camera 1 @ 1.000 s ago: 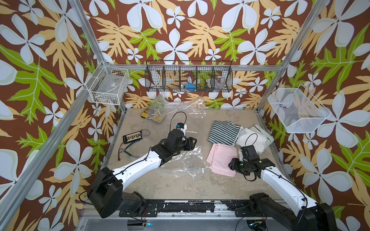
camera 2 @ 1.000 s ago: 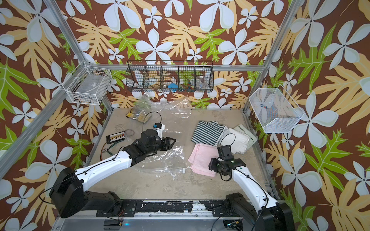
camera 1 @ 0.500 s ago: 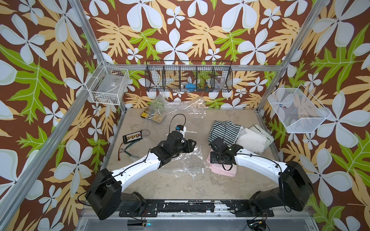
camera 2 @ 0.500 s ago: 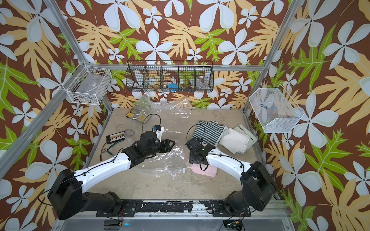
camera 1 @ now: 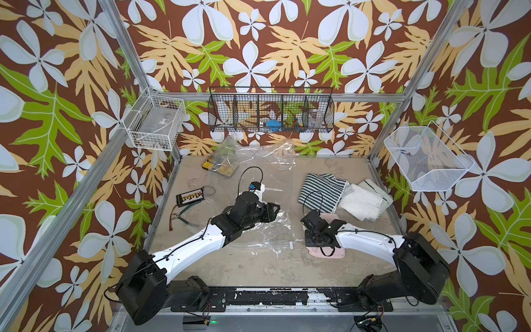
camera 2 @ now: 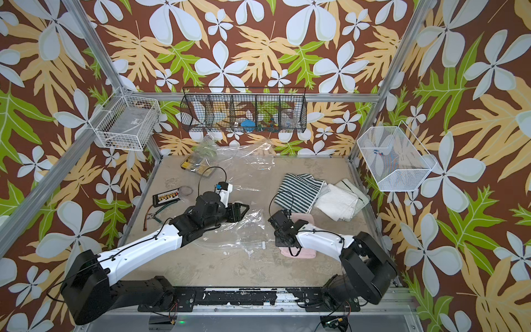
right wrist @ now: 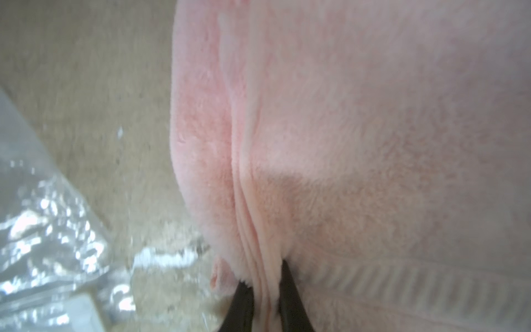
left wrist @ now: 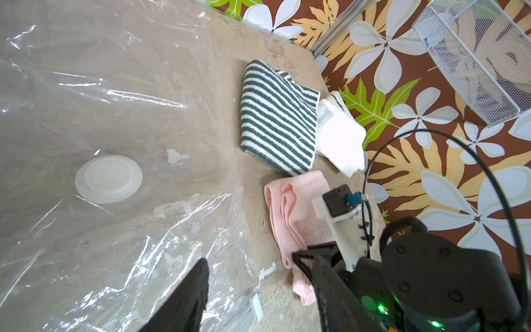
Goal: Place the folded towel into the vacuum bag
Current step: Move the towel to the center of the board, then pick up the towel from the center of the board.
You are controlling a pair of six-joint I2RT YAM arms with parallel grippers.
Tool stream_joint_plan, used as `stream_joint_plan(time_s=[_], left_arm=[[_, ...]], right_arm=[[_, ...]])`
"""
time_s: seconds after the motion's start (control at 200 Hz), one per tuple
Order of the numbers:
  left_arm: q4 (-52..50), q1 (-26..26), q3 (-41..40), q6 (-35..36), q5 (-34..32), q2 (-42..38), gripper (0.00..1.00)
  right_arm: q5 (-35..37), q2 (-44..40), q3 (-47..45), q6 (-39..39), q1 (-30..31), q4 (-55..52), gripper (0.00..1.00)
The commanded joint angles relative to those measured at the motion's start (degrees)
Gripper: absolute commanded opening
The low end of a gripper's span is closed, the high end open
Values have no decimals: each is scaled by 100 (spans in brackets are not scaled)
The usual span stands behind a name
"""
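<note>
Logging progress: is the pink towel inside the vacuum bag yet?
Out. The pink towel lies folded on the table beside the vacuum bag, right gripper pinching its edge.

The bag point(left wrist: 115, 86) is clear, glossy, crinkled plastic; its cap point(left wrist: 108, 178) is matt white plastic. Beside the bag, the pink towel point(right wrist: 344, 129) is soft fuzzy cloth and the striped towel point(left wrist: 275, 115) nubbly terry. The table point(right wrist: 86, 86) under the bag looks rough and matt.

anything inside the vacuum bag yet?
Nothing seen inside the vacuum bag: only table shows through the plastic, plus its valve cap. The pink towel lies beside it. The part under the left arm is hidden.
</note>
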Motion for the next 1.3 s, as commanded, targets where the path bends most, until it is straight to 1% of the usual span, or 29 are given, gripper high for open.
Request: stream_joint_plan(time_s=[0.0, 0.025, 0.055, 0.09, 0.13, 0.165, 0.235, 0.3, 0.365, 0.42, 0.455, 0.52, 0.636, 0.776, 0.911, 0.986, 1.086, 1.156, 1.186, 1.291], left_arm=[[92, -50, 7, 4, 103, 24, 59], [88, -93, 33, 0, 103, 54, 59], [81, -158, 83, 16, 88, 89, 59], [64, -240, 156, 23, 79, 143, 59], [30, -374, 236, 38, 50, 205, 59], [-6, -496, 307, 42, 9, 257, 59], [-44, -756, 407, 31, -86, 361, 59], [-6, -987, 477, -67, -173, 495, 59], [66, -1289, 595, -157, -192, 725, 59], [88, -1589, 751, -209, -231, 993, 59], [63, -1770, 864, -215, -231, 1170, 59], [111, -2055, 945, -231, -332, 1480, 59], [61, -2158, 1284, -282, -82, 2136, 58], [72, -2169, 1626, -170, -14, 2720, 56], [138, -2171, 1911, -155, 69, 3184, 54], [176, -2170, 2027, -168, 198, 3435, 53], [167, -2169, 2132, -133, 211, 3691, 51], [171, -2170, 2212, -118, 175, 3853, 50], [192, -2167, 2244, -130, 173, 3929, 49], [224, -2174, 2294, -168, 232, 4218, 47]], right_arm=[[-705, -358, -183, -176, 95, -512, 19], [-745, -446, -182, -176, 89, -547, 26], [-778, -566, -125, -193, 86, -610, 41], [-792, -734, 20, -208, 43, -736, 52], [-869, -957, 195, -228, -94, -849, 61], [-994, -1218, 296, -229, -307, -901, 66], [-1131, -1746, 293, -235, -911, -908, 70], [-1000, -2127, 84, -306, -1642, -900, 74], [-962, -2318, -134, -463, -2407, -938, 76], [-881, -2379, -281, -583, -2826, -866, 79], [-783, -2344, -302, -639, -2952, -883, 81], [-523, -2230, -215, -628, -2961, -964, 84], [-440, -2065, -386, -418, -2996, -763, 88], [-712, -1882, -880, -111, -3003, -336, 88], [-717, -1808, -1221, -140, -3000, -41, 87], [-815, -1808, -1307, -150, -2996, 79, 85], [-861, -1786, -1371, -175, -2998, 183, 81], [-888, -1765, -1373, -209, -2996, 236, 74], [-885, -1779, -1346, -228, -3000, 240, 68], [-883, -1970, -1160, -342, -2973, 144, 42]])
